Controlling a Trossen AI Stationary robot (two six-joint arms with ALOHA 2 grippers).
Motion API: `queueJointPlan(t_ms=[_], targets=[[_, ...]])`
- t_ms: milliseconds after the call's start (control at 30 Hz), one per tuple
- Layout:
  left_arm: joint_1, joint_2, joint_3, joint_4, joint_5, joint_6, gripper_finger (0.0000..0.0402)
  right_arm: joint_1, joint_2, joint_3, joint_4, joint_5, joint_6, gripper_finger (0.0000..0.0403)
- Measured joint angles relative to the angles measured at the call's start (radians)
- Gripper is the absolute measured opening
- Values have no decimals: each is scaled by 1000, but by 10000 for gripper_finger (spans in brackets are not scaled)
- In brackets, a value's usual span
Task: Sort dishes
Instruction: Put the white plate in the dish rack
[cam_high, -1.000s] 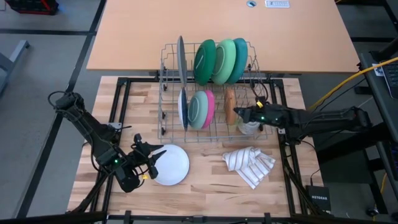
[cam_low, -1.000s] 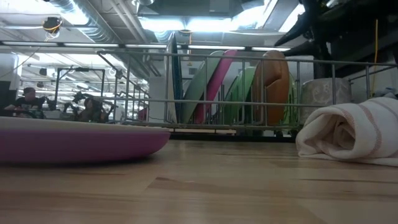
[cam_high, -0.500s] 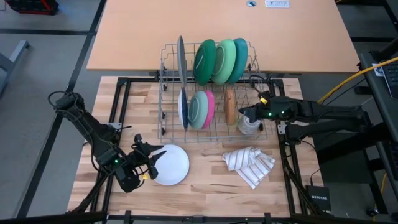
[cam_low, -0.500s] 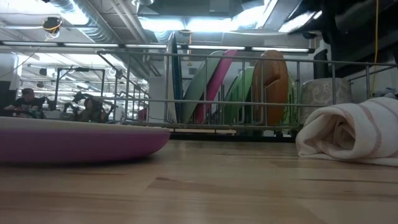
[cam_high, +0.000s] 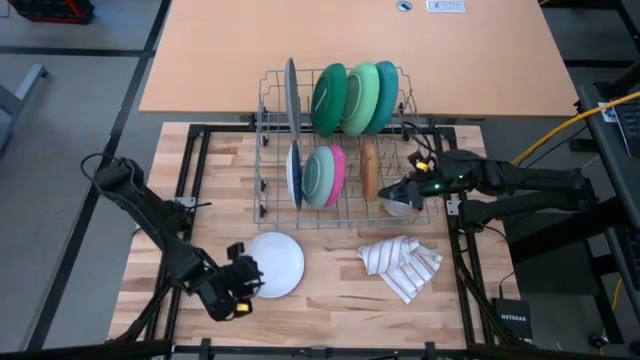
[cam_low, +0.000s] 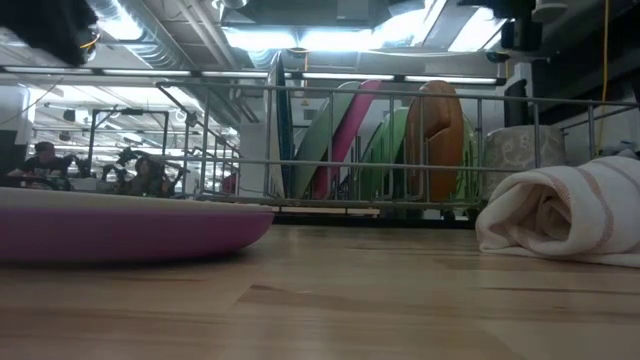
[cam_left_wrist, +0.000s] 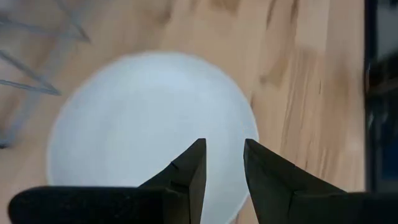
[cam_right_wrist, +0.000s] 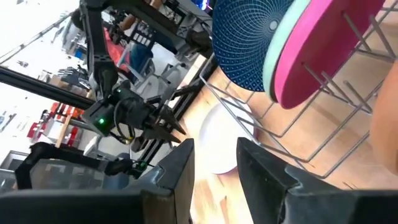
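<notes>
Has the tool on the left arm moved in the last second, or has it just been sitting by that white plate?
Yes. The left tool has slid toward the table's near edge, alongside the white plate.

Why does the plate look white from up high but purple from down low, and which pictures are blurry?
High view: sharp, plate white. Low view: plate huge, purple rim, bright ceiling glare. Left wrist view: plate soft, out of focus. Right wrist view: tilted, hazy background.

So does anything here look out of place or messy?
Mostly tidy. One white plate lies flat on the table while the other dishes stand in the rack. A striped cloth sits crumpled beside it. Nothing looks spilled or broken.
</notes>
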Motion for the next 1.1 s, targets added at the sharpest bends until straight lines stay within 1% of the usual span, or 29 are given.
queueJointPlan(t_ms=[100, 233, 367, 533, 667, 833, 900, 967, 1100], targets=[[1, 48, 0, 1, 55, 47, 98, 0, 20, 0, 1, -1, 0, 124], [1, 91, 0, 3, 83, 104, 98, 0, 49, 0, 0, -2, 0, 124], [1, 103, 0, 19, 133, 162, 98, 0, 77, 0, 0, -2, 0, 124], [0, 103, 0, 24, 202, 279, 98, 0, 115, 0, 0, -10, 0, 124], [0, 103, 0, 24, 228, 354, 98, 0, 139, 0, 0, -26, 0, 124], [0, 109, 0, 24, 232, 405, 98, 0, 148, 0, 0, -62, 0, 124], [0, 123, 0, 24, 237, 407, 98, 0, 148, 0, 2, -63, 0, 124], [1, 148, 0, 24, 262, 408, 98, 0, 147, 0, 1, -63, 0, 124], [1, 198, 0, 23, 283, 452, 98, 0, 147, 0, 0, -70, -2, 124]])
